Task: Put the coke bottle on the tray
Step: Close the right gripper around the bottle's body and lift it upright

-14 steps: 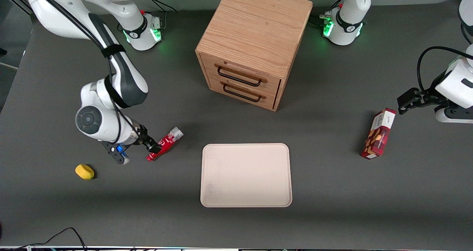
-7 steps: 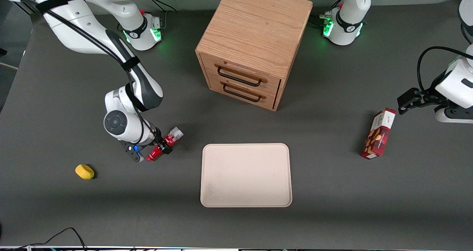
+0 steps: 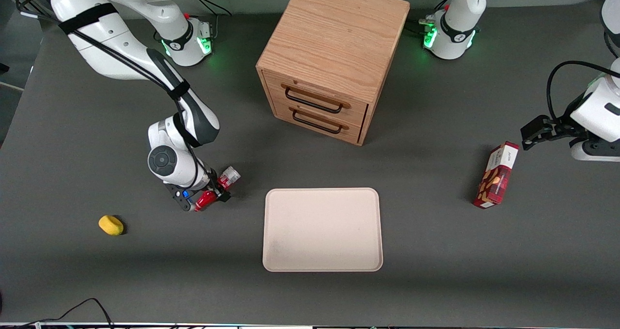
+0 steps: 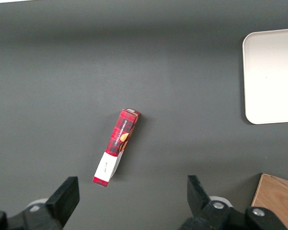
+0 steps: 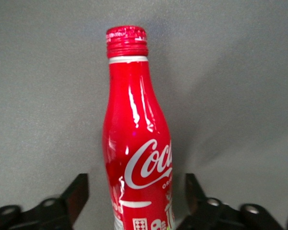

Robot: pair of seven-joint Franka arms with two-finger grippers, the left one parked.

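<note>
Glossy, likely slippery coke bottle [image 5: 137,148] lies between the open pincer [image 5: 134,201] fingers; grasp mid-label.

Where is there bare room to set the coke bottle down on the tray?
The whole tray is bare, rim to rim. It is crowded only off the tray toward the working arm's end, where the pincer straddles the coke bottle lying on the table.

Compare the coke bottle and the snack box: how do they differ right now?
The coke bottle is slim and rounded with a cap; the snack box is a bigger flat-sided carton. The bottle lies between the fingers of the gripper, beside the tray; the box lies untouched toward the parked arm's end. Both are red and rest on the table.
</note>
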